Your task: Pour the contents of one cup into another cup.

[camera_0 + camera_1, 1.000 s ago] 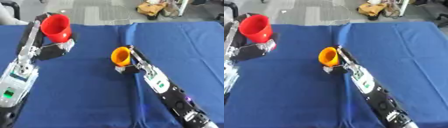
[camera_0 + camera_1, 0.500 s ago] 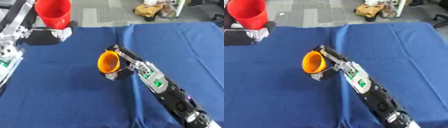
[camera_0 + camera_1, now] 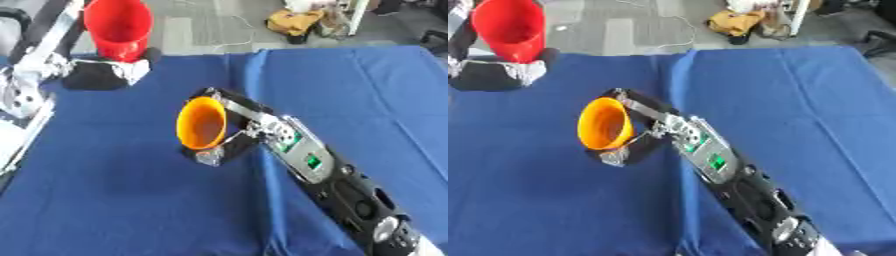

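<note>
The right hand (image 3: pixel 229 146) has its fingers curled round the orange cup (image 3: pixel 202 123) and holds it above the middle of the blue desk (image 3: pixel 114 200). The cup is tilted a little, mouth facing up. The left hand (image 3: pixel 107 75) grips the red cup (image 3: pixel 118 27) at its base, upright, over the desk's far left edge, well apart from the orange one. What either cup holds, if anything, is hard to make out.
</note>
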{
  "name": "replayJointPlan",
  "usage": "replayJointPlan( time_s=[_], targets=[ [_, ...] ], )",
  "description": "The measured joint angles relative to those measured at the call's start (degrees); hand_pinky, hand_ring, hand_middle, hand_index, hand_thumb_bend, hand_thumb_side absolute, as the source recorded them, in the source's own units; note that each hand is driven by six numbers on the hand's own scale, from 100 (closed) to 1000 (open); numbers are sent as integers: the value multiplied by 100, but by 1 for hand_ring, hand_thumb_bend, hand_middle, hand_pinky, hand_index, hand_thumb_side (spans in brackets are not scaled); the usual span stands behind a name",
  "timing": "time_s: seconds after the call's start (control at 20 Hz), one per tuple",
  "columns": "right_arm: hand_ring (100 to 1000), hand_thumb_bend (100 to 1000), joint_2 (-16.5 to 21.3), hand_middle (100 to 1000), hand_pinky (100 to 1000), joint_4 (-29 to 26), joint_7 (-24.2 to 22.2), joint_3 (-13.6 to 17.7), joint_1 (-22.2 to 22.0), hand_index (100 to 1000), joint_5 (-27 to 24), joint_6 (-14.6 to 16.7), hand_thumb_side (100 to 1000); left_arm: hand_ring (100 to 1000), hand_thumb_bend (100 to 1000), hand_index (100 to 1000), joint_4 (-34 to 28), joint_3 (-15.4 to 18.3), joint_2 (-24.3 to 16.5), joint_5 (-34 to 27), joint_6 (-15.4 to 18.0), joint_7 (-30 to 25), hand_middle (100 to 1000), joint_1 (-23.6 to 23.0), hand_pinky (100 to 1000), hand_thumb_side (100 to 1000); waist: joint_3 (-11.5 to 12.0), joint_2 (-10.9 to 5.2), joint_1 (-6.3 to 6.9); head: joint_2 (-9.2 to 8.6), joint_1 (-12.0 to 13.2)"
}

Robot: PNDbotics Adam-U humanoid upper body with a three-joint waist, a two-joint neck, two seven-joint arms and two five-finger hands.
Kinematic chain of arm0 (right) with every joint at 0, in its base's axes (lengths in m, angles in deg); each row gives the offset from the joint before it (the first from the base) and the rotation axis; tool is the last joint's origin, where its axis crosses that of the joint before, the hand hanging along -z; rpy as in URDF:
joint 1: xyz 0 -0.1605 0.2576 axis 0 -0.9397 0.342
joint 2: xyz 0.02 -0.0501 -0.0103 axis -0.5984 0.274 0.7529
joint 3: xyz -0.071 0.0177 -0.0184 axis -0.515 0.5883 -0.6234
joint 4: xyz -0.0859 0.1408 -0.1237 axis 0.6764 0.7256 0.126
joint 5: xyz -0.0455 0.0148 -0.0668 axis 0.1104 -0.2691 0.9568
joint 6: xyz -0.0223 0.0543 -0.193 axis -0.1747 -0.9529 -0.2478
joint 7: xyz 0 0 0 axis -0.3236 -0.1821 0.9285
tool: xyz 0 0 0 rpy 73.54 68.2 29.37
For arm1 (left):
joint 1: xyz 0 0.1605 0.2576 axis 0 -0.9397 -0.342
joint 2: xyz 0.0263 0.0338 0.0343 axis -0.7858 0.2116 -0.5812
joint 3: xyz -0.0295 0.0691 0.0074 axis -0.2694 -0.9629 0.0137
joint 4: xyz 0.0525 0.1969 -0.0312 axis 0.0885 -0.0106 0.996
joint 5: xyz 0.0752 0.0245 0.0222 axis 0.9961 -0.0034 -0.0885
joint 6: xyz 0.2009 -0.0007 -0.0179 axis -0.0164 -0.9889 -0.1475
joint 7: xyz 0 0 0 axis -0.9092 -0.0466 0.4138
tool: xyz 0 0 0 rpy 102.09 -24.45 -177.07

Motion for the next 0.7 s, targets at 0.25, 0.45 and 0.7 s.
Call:
replayJointPlan(
  time_s=[0.25,0.45,0.7],
  targets=[
    [503,100,-6,232,491,106,-421,-182,-3,419,-521,-319,128,486,207,703,24,-43,50,144,136,37,464,3,243,100,17,0,-5,0,-15],
    [504,100,-25,232,491,127,-575,-217,-6,419,-672,-414,129,484,216,704,21,-73,51,244,213,13,462,31,242,100,17,0,-10,-1,-16],
    [505,100,-62,233,491,160,-627,-234,-35,420,-724,-461,131,470,230,709,11,-129,53,630,381,-112,448,63,236,100,23,0,-10,-24,-21]
  ],
)
